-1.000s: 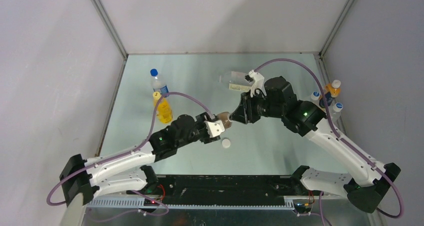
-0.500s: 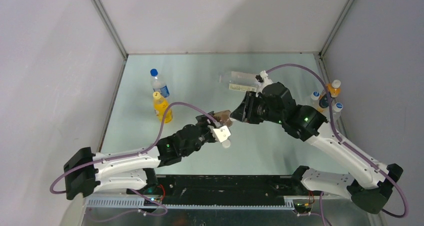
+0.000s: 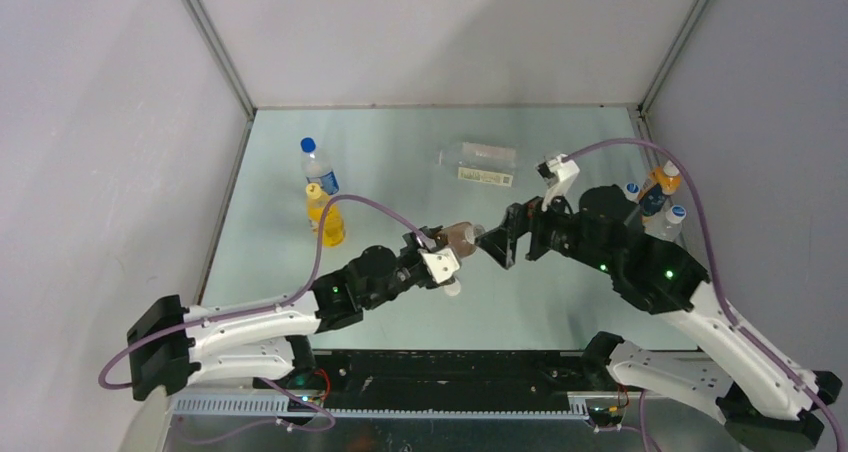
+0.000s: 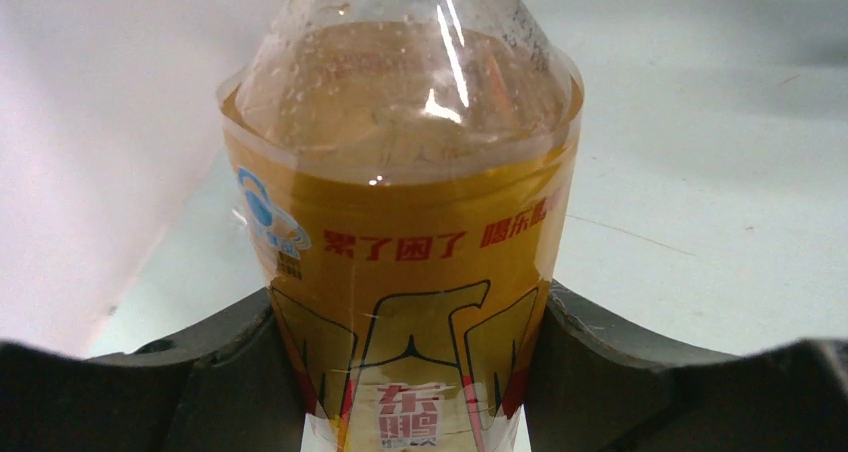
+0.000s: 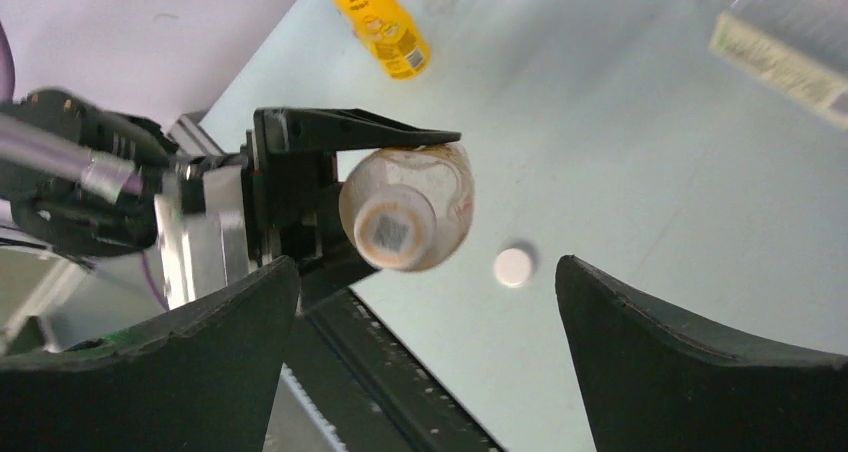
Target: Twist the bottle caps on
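My left gripper is shut on the brown-drink bottle and holds it tilted, neck towards the right arm. In the left wrist view the red-and-gold label fills the gap between the fingers. A white cap sits on the bottle's mouth, seen end-on. My right gripper is open a short way from that cap, touching nothing. A second white cap lies loose on the table. The wide clear bottle lies on its side at the back.
An orange-drink bottle and a blue-capped water bottle stand at the left. Several small bottles crowd the right wall. A black rail runs along the table's near edge, just below the loose cap.
My right gripper has opened and drawn back to the right, away from the bottle's neck. The left gripper keeps its hold on the brown-drink bottle, shifted slightly right.
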